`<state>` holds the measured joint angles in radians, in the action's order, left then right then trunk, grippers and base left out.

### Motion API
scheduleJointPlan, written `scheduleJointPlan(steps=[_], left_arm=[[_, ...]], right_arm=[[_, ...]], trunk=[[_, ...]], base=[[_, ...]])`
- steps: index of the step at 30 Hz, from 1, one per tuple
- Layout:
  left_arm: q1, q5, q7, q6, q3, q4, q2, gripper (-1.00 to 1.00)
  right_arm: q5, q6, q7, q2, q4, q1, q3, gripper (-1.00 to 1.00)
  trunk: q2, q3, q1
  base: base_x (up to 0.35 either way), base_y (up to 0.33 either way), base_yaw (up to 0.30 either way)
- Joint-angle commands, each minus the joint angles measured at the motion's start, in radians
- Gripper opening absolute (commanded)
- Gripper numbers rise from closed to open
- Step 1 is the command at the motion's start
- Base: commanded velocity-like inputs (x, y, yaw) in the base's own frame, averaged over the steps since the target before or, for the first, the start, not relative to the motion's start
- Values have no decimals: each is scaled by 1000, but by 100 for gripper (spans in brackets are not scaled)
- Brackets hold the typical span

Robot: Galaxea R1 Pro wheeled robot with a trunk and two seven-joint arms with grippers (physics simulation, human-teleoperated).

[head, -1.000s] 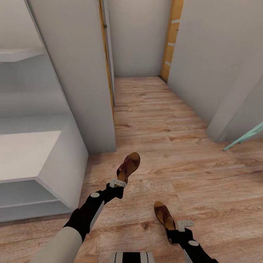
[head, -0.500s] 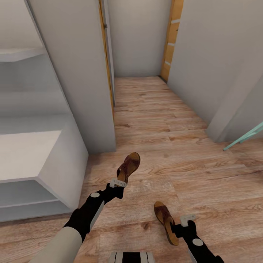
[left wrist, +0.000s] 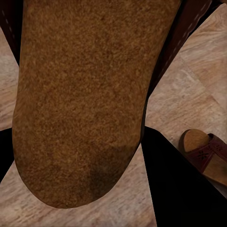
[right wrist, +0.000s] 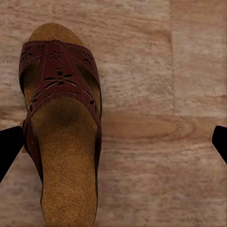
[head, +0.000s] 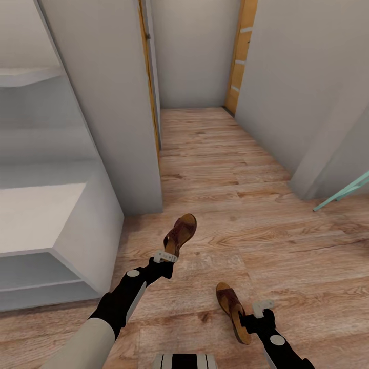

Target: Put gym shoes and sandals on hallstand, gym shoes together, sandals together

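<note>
Two brown leather sandals occupy our view, but first we note the wood-grain plank corridor floor and the pale grey hallstand with its smooth bench top at our left. We see one sandal raised off the planks, our left gripper clamped on its heel end, grainy tan insole facing the wrist camera. The other sandal, with flower cutouts, lies flat on the floor just beside our right gripper, whose fingers are spread wide.
</note>
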<state>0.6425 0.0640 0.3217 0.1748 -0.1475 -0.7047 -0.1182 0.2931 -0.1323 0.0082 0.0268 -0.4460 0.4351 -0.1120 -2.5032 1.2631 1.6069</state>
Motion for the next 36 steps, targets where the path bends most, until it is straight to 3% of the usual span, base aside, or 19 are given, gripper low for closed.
scheduleJointPlan(steps=[1,13,36], left_arm=[[0,8,7,5,2,-2,-1,-100],[0,8,7,5,2,-2,-1,-100],[0,7,7,5,2,-2,-1,-100]], right_arm=[[10,-4,1,-1,1,1,-6,100],[8,-4,0,-1,4,1,-8,100],[8,-4,-1,-1,4,1,-10,100]], trunk=[[0,1,0],[-3,44,5],[-8,163,15]], base=[[0,0,0],[0,0,0],[0,0,18]])
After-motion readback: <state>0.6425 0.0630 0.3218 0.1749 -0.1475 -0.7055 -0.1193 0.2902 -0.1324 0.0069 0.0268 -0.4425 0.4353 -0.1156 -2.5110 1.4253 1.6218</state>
